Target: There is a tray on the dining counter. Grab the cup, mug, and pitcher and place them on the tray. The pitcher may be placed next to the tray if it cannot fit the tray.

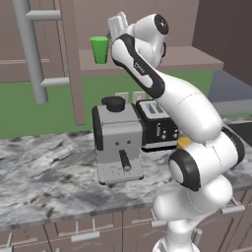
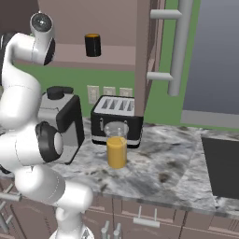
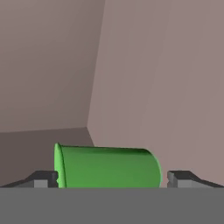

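The green cup point(image 1: 100, 49) stands upright on a high brown shelf point(image 1: 197, 61). My hand reaches up beside it from the right. In the hand view the cup point(image 3: 109, 168) appears sideways, sitting beyond the two fingertips point(image 3: 43, 179) of my open gripper point(image 3: 112, 178). The jaws stand wide, with the cup still ahead of them. The black mug point(image 2: 93, 45) with an orange inside stands on the same shelf. The yellow-orange pitcher point(image 2: 116, 145) stands on the marbled countertop in front of the toaster; a sliver of the pitcher point(image 1: 183, 142) shows behind my arm. The tray and the dining counter are out of view.
A grey coffee machine point(image 1: 118, 142) and a black toaster point(image 2: 116, 119) stand on the countertop point(image 1: 44, 172) below the shelf. A brown upright post point(image 1: 74, 64) and a grey ladder-like bar point(image 1: 29, 49) rise to the left. A dark panel point(image 2: 224, 163) lies in the counter at the right.
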Controlling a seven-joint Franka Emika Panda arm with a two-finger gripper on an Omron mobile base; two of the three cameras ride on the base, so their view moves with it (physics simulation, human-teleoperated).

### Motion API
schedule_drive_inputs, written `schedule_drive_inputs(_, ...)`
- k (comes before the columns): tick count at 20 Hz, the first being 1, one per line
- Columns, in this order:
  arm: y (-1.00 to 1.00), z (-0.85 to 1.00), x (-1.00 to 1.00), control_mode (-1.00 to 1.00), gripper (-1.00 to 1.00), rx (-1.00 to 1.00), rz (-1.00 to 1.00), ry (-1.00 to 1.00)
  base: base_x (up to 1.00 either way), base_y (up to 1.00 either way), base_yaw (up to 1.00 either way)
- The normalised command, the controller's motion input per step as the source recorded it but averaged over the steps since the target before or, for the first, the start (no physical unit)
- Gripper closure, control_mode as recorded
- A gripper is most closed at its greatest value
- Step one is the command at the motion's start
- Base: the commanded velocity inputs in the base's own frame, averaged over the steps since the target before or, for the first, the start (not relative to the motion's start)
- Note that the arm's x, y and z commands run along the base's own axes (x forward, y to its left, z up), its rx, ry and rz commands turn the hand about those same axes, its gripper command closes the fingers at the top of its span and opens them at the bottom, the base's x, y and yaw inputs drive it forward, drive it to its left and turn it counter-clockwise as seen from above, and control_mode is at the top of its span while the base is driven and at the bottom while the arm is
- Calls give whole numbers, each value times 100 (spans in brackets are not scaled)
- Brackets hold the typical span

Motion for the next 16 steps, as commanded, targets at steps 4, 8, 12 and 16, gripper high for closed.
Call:
schedule_drive_inputs(4,17,0,7,-100,-100,0,2,0,0,0,0)
schedule_drive_inputs(8,11,0,19,-100,-100,0,1,0,0,0,0)
schedule_drive_inputs(12,0,0,31,-100,-100,0,0,0,0,0,0)
schedule_drive_inputs(16,2,0,28,-100,-100,0,0,0,0,0,0)
